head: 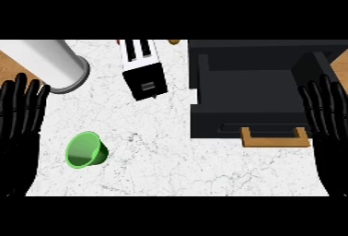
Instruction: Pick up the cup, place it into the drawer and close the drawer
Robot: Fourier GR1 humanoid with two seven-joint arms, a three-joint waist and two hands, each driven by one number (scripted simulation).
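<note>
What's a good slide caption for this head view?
Green cup standing upright, drawer open, both hands resting open.

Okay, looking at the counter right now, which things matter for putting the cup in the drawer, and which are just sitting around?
Part of the job:
green cup, standing upright
black drawer, pulled open, with its tan handle
left hand and right hand, both open, at the edges

Just lying about:
toaster
white cylinder
</note>
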